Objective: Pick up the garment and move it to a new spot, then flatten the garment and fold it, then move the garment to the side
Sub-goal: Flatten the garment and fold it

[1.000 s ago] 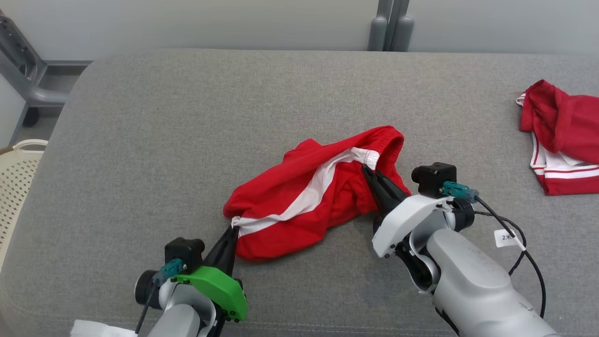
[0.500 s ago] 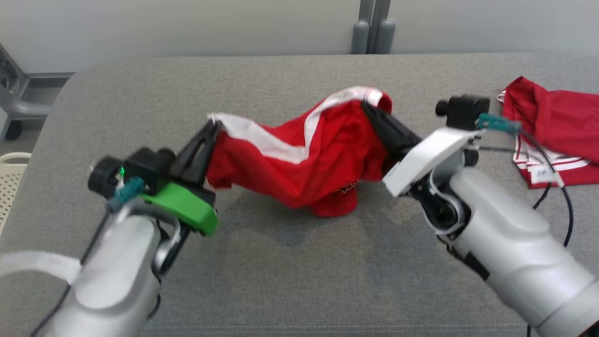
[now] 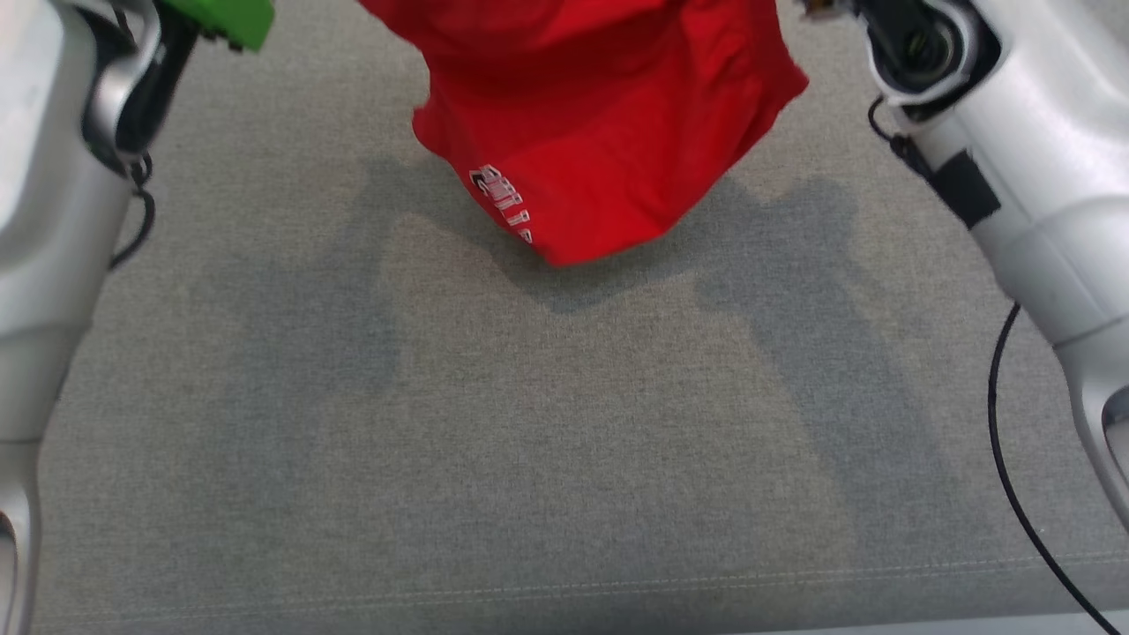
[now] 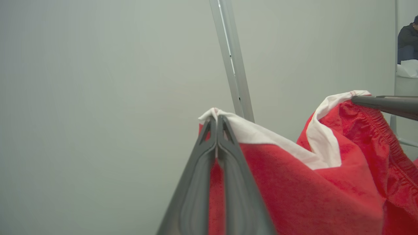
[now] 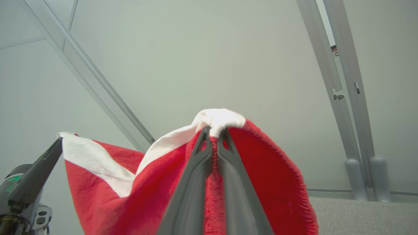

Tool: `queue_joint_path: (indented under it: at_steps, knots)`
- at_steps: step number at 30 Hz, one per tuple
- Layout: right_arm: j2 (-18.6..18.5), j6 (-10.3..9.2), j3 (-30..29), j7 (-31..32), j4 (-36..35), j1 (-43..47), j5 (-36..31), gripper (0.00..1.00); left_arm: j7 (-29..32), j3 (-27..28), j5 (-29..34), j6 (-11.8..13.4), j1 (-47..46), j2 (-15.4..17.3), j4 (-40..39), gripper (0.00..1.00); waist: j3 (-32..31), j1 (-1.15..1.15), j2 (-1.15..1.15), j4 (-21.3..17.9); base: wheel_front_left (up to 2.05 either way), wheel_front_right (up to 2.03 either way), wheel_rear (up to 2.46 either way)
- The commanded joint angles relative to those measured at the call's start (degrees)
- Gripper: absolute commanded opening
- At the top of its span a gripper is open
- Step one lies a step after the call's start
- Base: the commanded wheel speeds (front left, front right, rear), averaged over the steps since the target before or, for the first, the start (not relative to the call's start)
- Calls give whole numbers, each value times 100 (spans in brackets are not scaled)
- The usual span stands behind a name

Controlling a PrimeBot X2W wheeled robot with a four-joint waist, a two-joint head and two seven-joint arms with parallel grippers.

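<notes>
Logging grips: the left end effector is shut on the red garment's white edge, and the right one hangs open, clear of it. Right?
No: the right end effector is shut on the garment too, pinching its white edge, as the right wrist view shows. The left end effector is indeed shut on it.

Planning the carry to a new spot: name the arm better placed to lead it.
Right, marginally. The right fingers clamp a thick waistband bunch of the garment; the left fingers pinch only a thin stripe corner, so the right hold looks safer.

Garment (image 3: 609,115) above surface (image 3: 529,441), between left end effector (image 4: 216,119) and right end effector (image 5: 214,130); wall (image 4: 98,98) behind
</notes>
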Motion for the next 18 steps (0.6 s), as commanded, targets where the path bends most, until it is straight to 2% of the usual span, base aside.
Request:
queue_joint_path:
  at_steps: [1,2,5,12,18]
  knots:
    - [50,0,-40,16,161,-291,25,0,25,-63,-61,-9,-314,34,76,0,551,0,0,-208,0,0,0]
    - [162,0,-73,74,487,-698,79,0,83,-228,-112,-9,-829,80,238,0,697,0,0,-262,0,0,0]
    - [313,1,-60,40,913,-1319,27,0,103,-296,-217,-8,-1573,100,559,0,841,0,0,-348,0,0,0]
    - [647,0,37,-30,1810,-2484,-130,0,219,-362,-351,-9,-2759,65,1443,0,1081,0,0,-538,0,0,0]
    - [583,0,227,-329,2053,-3199,-382,0,-180,-333,-302,69,-3382,-129,1870,0,1431,0,0,-423,0,0,0]
